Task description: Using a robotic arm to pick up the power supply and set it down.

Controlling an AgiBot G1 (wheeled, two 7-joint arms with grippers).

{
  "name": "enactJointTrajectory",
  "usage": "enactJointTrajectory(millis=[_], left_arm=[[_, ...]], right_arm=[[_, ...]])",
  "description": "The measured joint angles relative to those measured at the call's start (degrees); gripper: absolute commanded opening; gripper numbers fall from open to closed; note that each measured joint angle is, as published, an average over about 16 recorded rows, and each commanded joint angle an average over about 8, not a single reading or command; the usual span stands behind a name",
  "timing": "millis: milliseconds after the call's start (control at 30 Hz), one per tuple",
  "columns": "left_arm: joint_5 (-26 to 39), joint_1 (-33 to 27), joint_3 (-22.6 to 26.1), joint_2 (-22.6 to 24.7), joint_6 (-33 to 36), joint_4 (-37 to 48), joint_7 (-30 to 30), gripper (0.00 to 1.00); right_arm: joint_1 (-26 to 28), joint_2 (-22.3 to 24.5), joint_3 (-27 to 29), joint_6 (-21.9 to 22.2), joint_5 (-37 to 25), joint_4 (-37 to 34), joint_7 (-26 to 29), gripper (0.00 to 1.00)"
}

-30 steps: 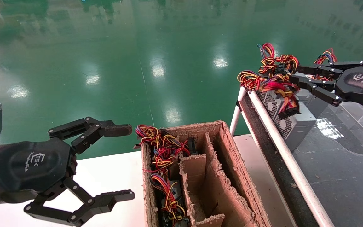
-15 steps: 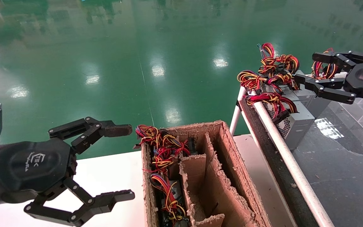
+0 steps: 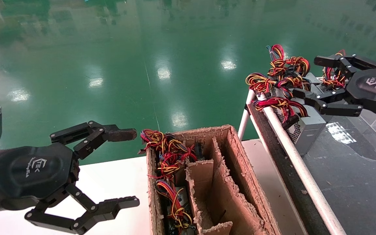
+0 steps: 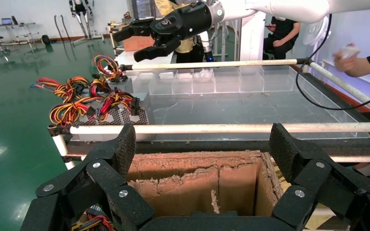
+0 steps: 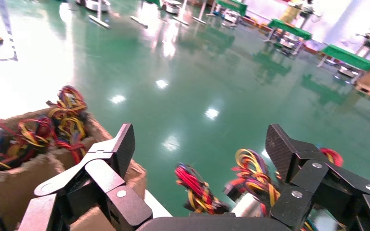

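- R gripper (image 3: pixel 310 80): far right, above the conveyor (image 3: pixel 354 182); fingers spread wide, released, nothing in grasp. Lower finger just above the PSU (image 3: pixel 307 129) top; touching or not, can't tell. Also seen in L wrist view (image 4: pixel 134 42), open, up in the air over the tray's far end.
- PSU: silver box w/ mesh side, resting on the conveyor's dark surface at its far left edge, against the white rail (image 3: pixel 292 153). Free of the claw.
- PSU wires (image 3: pixel 279 104): red/yellow bundle draped over the rail to the left, black plug hanging at the end.
- More grey boxes w/ knotted wire coils (image 3: pixel 282 70) just behind the PSU, farther along the conveyor.
- L gripper (image 3: pixel 127 168): near left, over the white table (image 3: pixel 116 182), fingers wide apart, empty. Idle beside the carton (image 3: pixel 230 182).
- Carton: torn cardboard, dividers inside; left compartment holds wire bundles (image 3: pixel 166 156), the other compartments look empty.
- R wrist view: fingers (image 5: pixel 120 149) apart, wire coils (image 5: pixel 250 175) visible between them, green floor (image 5: pixel 183 77) beyond.
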Motion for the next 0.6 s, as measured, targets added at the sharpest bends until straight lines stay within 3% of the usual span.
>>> enactJointTrajectory(millis=[600], left_arm=[[0.0,0.0,0.0,0.0,0.0,0.0,0.0,1.0]], right_arm=[[-12.7,2.5,2.7,0.3,7.8,21.8,10.8,1.0]])
